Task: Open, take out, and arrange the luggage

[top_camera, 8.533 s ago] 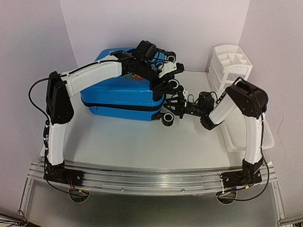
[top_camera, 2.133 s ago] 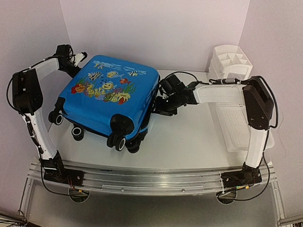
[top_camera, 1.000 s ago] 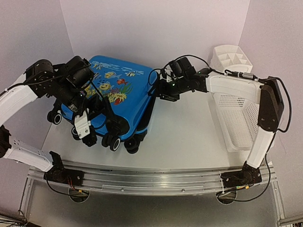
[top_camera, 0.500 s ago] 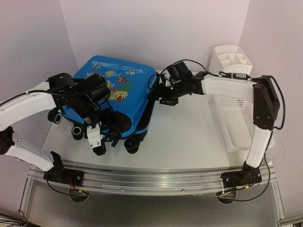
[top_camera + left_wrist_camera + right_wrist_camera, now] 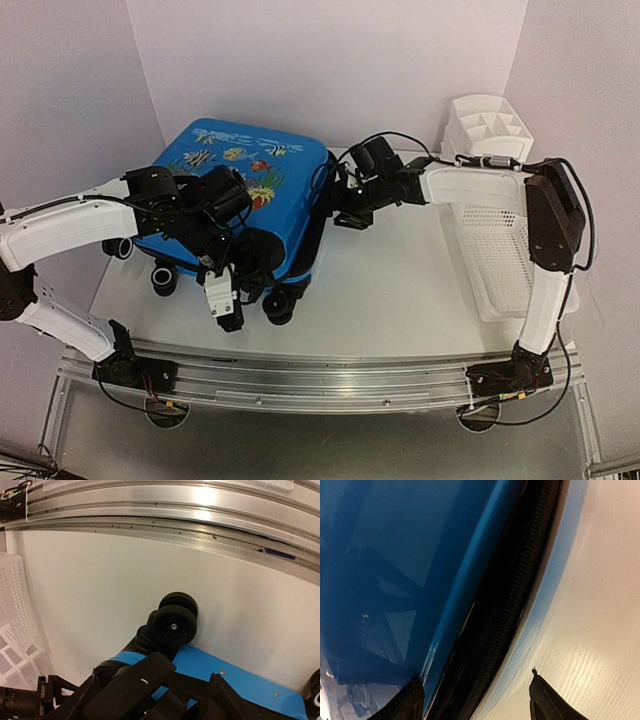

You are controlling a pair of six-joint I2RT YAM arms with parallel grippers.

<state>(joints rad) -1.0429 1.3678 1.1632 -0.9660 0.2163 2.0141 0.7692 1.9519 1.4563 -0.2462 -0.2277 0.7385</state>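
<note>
Bright blue hard-shell suitcase lay long axis 12-to-6, wheels nearest. The right end effector, jaws apart, straddled its 3 o'clock side; the left end effector could not be judged.

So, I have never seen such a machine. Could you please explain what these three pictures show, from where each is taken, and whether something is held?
These are two robot arms, left and right, bolted at the near edge of a table. The wide picture comes from a fixed camera above and behind them; the other two from a camera on each wrist. On the table lie a closed blue luggage with a fish print and, at the right, a white basket. The left gripper is at the luggage's wheels; whether it grips, I cannot tell. The right gripper is at its side edge, jaws apart astride the black zip band, apparently holding nothing.
</note>
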